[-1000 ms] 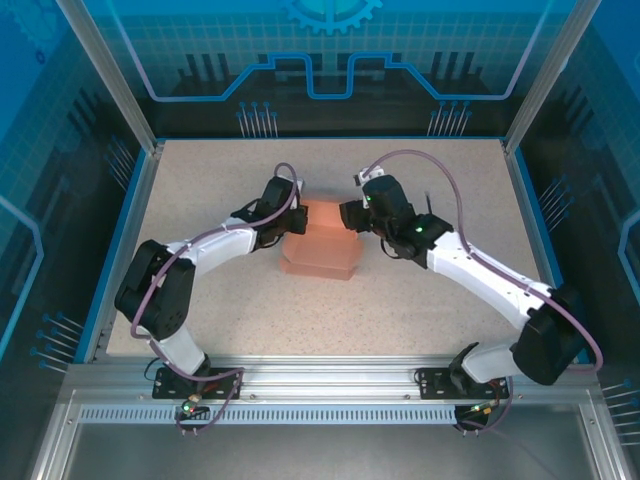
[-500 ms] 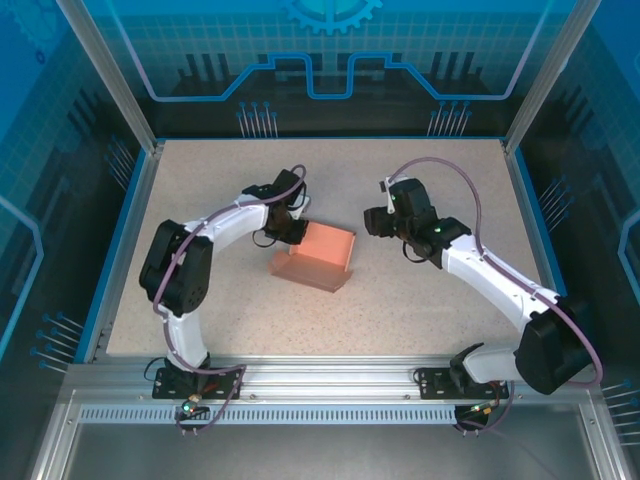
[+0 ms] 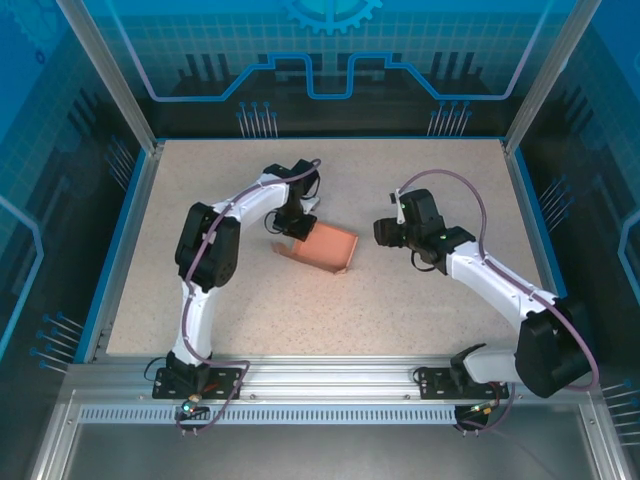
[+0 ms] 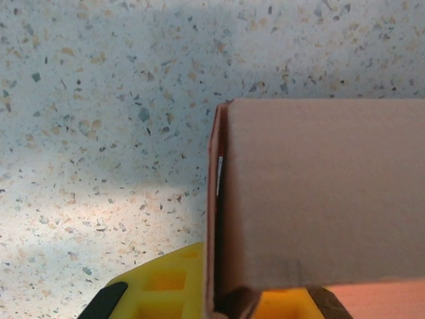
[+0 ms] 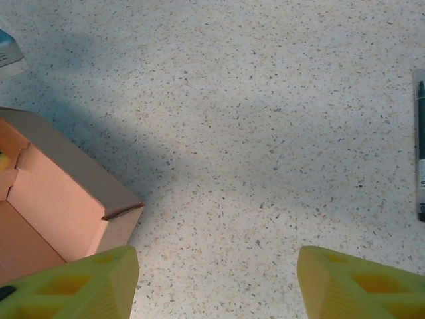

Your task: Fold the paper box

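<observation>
Two robot arms work over a speckled counter [image 3: 430,300] inside a blue-walled enclosure, with one paper box [image 3: 325,248] between them near the middle of the surface. The single salmon-orange box sits as a shallow open tray with raised walls, its open face up and its long sides running at a slant across the overhead view.

The left hand [image 3: 297,225] is clamped on the box at its far-left corner. From the left wrist, that hand [image 4: 216,299] has its two yellow fingers [image 4: 166,286] on either side of one thin card wall of the box [image 4: 319,193], pinching it.

The right hand [image 3: 383,232] hangs just beside the box's right end, apart from it and holding nothing. From the right wrist, that hand [image 5: 216,286] has its two yellow fingers [image 5: 358,286] spread wide, with bare counter between them. One corner of the box [image 5: 53,193] is at the lower left of that view, where a tabbed flap is folded against the inside of a wall. One thin dark stick [image 5: 420,146] lies on the counter at the right edge, well apart from the box.
</observation>
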You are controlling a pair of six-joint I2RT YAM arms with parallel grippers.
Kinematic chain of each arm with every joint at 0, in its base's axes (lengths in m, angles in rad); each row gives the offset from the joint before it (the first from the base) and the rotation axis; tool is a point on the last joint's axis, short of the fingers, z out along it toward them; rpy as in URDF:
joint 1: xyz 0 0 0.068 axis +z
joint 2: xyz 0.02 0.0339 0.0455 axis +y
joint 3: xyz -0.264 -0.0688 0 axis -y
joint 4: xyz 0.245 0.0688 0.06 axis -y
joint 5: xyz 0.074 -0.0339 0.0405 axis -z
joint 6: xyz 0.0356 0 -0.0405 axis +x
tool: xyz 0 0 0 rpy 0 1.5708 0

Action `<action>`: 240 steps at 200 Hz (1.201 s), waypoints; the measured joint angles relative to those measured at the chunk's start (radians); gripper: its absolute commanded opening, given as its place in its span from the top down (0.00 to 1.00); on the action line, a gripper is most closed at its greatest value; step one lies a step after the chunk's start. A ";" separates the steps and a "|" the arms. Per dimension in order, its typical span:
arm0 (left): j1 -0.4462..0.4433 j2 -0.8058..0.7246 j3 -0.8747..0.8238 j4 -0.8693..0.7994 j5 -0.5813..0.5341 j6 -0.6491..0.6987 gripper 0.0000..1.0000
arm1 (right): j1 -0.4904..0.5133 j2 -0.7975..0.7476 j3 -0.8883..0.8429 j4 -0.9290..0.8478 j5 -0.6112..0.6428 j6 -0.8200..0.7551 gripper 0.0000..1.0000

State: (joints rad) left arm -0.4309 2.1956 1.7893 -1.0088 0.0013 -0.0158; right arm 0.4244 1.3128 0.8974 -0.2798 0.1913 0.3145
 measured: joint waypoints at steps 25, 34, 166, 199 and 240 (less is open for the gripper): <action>-0.003 0.051 0.070 -0.049 -0.001 0.000 0.85 | -0.013 -0.009 -0.014 0.019 -0.013 0.001 0.35; -0.004 0.076 0.091 -0.050 -0.004 -0.001 0.83 | -0.016 -0.012 -0.023 0.019 -0.016 0.003 0.35; -0.042 0.241 0.318 -0.095 0.005 0.044 0.75 | -0.052 -0.045 -0.056 0.010 -0.020 0.002 0.35; -0.074 0.319 0.467 -0.098 0.040 0.084 0.58 | -0.084 -0.053 -0.056 -0.008 -0.026 -0.002 0.34; -0.091 0.345 0.559 -0.107 0.080 0.106 0.44 | -0.096 -0.051 -0.056 -0.020 -0.055 -0.008 0.33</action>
State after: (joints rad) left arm -0.5220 2.5404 2.3486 -1.1160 0.0811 0.0898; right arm 0.3286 1.2621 0.8413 -0.3000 0.1364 0.3065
